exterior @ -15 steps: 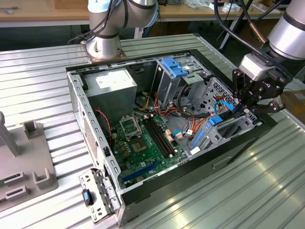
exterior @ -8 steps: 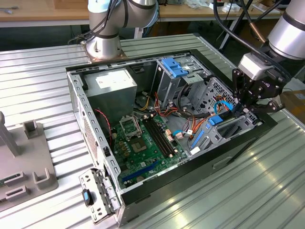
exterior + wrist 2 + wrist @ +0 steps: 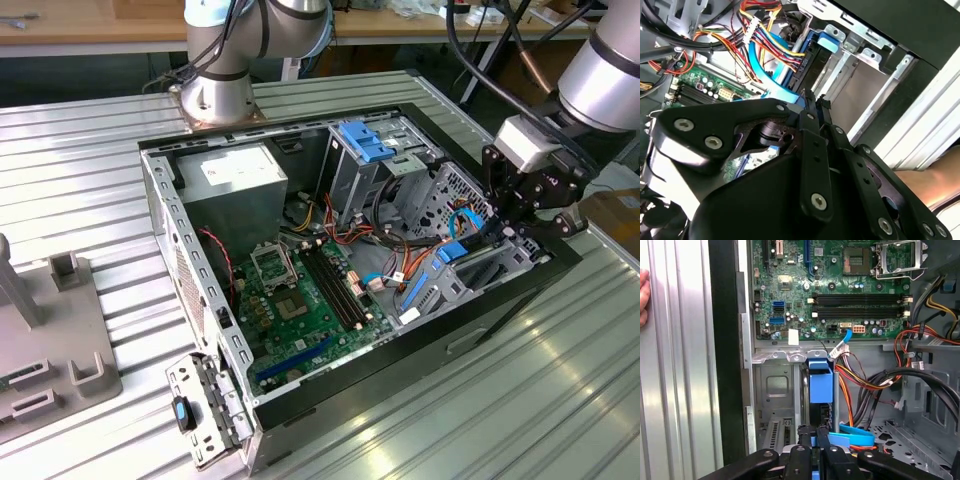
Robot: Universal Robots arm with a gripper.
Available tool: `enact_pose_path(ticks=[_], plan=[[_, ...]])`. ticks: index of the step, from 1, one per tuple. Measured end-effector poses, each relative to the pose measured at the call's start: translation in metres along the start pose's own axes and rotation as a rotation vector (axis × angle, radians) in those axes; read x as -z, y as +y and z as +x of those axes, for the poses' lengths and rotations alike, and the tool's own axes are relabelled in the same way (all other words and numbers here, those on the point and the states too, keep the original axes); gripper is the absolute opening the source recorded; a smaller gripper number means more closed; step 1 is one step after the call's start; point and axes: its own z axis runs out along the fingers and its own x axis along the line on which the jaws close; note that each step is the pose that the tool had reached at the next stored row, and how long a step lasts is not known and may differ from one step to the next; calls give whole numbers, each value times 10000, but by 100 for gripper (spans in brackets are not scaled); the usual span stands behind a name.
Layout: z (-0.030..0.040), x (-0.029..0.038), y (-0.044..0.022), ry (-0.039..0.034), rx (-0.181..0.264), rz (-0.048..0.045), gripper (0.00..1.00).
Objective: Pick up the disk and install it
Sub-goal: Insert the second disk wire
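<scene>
Lying open on the ribbed metal desk (image 3: 90,170), the computer case (image 3: 200,290) exposes its motherboard (image 3: 300,300). The disk (image 3: 820,385) stands on edge in the drive bay (image 3: 777,405) near the front corner, partly seated. The gripper (image 3: 816,440) has its fingers (image 3: 801,436) closed on the disk's rear edge. Insertion appears under way; full seating calls for a straight push along the bay rails.

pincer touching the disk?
Touching. In the first wrist view the pincer fingers close on the end of the disk, standing on edge in its bay.
</scene>
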Motion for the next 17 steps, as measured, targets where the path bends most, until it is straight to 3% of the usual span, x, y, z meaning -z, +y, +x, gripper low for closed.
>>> enact_pose_path(ticks=[9, 17], plan=[[-50, -22, 13, -81, -7, -2, 16], [-78, -30, 27, -83, -7, -2, 16]])
